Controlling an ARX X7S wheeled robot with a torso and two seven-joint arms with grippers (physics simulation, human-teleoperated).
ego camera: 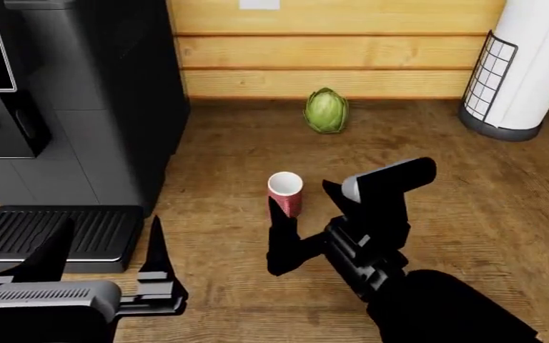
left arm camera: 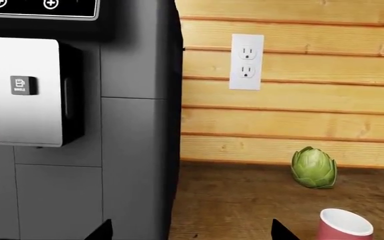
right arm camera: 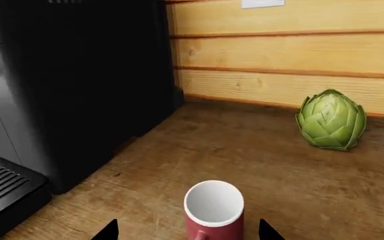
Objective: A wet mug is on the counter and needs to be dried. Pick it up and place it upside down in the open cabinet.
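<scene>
Nearest the robot in the head view, the left gripper (ego camera: pixel 108 254) hangs low over the front of the counter (ego camera: pixel 226 300), its two dark fingers spread wide and holding nothing; it sits just in front of the black ribbed drip tray (ego camera: pixel 51 232). To its right, the right gripper (ego camera: pixel 303 204) reaches forward from a bulky black arm. Its fingers are also wide apart, one on each side of the mug (ego camera: pixel 285 193) — the head view does not show whether either one touches it. In the right wrist view the two fingertips show only as dark points at the picture's edge, with the mug (right arm camera: pixel 213 210) between them and a gap on both sides.

The mug stands upright on the counter, its white inside facing up and its body dark pink. It is near the middle of the worktop, a little right of the coffee machine (ego camera: pixel 74 107).

The coffee machine is a tall dark box at the left, with a lit control panel and a silvery spout block (left arm camera: pixel 25 92).

Farther back, an artichoke (ego camera: pixel 326 111) sits on the wood close to the plank wall (ego camera: pixel 351 50). At the right a white cylinder (ego camera: pixel 527 64) stands on a dark round base. A white socket (left arm camera: pixel 247 62) is set into the wall above.
</scene>
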